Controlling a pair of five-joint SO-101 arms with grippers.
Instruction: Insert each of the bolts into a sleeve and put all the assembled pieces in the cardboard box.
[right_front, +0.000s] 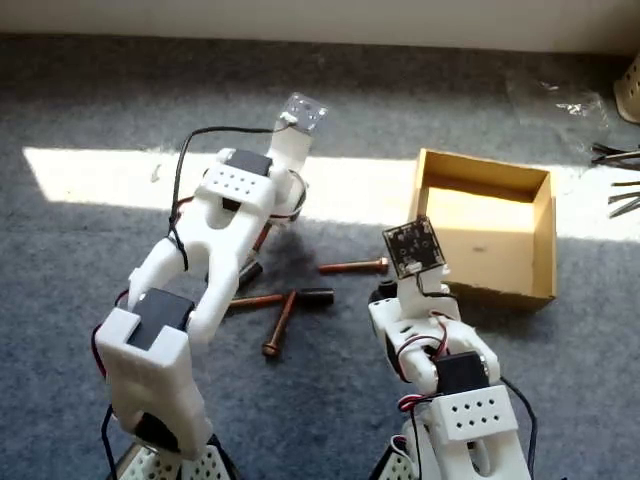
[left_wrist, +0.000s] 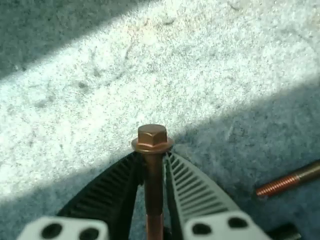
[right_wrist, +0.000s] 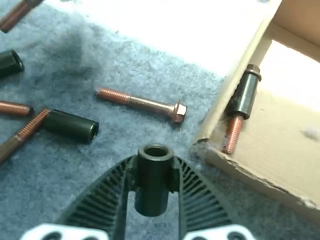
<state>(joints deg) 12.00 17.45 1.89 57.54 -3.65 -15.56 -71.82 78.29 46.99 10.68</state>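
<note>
Left wrist view: your left pincer (left_wrist: 154, 161) is closed on a copper-coloured bolt (left_wrist: 152, 139). Its jaws are nearly together on the shank just under the flanged hexagon head. The head stands clear beyond the fingertips, above the grey carpet (left_wrist: 100, 75), and the rest of the shank runs back between the jaws toward the wrist. Judge the bolt stiff, dense for its bulk and smooth on the plain shank. Held this close to the head it may pivot, so keep the hold firm.

Right wrist view: your right pincer (right_wrist: 154, 161) grips a black sleeve (right_wrist: 154, 190) across its middle. The jaws are parted only by the sleeve's width, and the bore is open and faces away from the wrist. The sleeve looks rigid and slick, and round enough to twist in the ribbed fingers. Take it at mid-length and leave both mouths free. On the carpet nearby lie a loose bolt (right_wrist: 145, 104) and a second sleeve (right_wrist: 72, 126), apart from each other. One assembled piece (right_wrist: 244, 100) rests inside the cardboard box (right_wrist: 270, 150), against its wall.
</note>
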